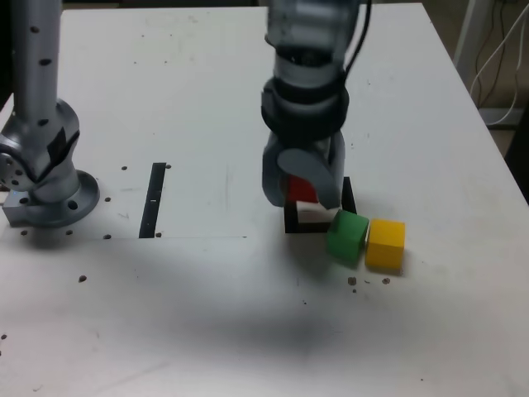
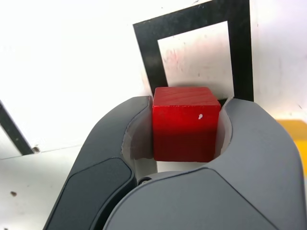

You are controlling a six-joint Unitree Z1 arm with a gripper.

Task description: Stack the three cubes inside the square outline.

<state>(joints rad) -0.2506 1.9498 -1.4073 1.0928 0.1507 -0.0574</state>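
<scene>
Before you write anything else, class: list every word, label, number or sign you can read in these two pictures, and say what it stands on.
None: no readable text in either view.
The red cube, green cube, yellow cube, square outline, black strip and gripper bear no lettering.

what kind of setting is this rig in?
Likely a lab test bench: a white table with a taped black square outline, the arm's base mounted on it, loose cables beyond its edge.
</scene>
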